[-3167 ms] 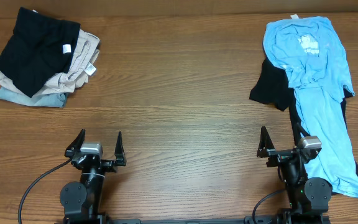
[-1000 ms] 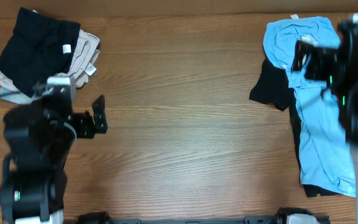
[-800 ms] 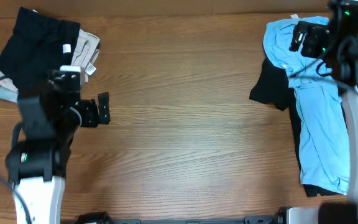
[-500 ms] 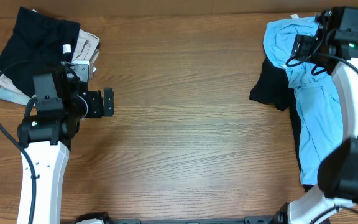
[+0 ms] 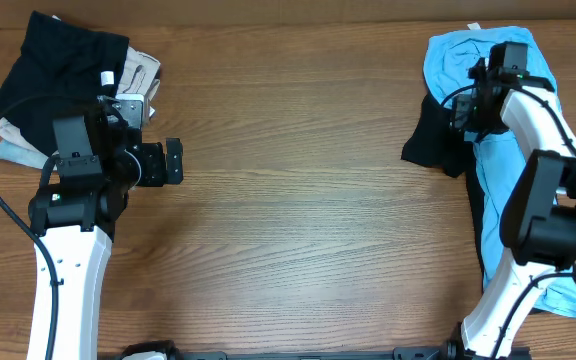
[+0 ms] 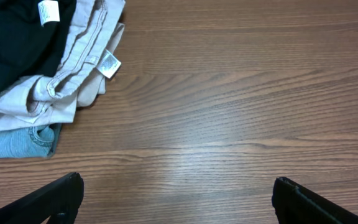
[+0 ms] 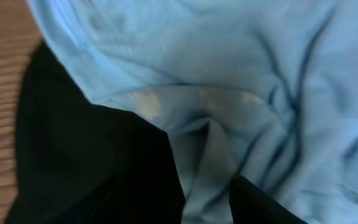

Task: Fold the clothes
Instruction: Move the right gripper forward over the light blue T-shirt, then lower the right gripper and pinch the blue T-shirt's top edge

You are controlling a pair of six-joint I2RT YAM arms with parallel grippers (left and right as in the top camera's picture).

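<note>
Overhead: two heaps lie on the wooden table [image 5: 298,210]. A folded stack [image 5: 63,90] of three garments sits upper left. A light blue shirt [image 5: 518,160] overlaps a black garment [image 5: 436,140] upper right, under the right gripper [image 5: 468,108]. The left gripper [image 5: 171,163] hovers beside the stack.

Left wrist: fingers [image 6: 48,202] spread wide over bare wood, and two white tags show.

Right wrist: cloth fills the frame, and finger spacing is unclear.

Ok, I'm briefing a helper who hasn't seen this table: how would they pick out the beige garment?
On the wooden table, go to the stack of clothes at the far left corner. The beige garment is its middle layer, under a black piece and over a pale blue one; it alone is tan, with stitched seams.
</note>
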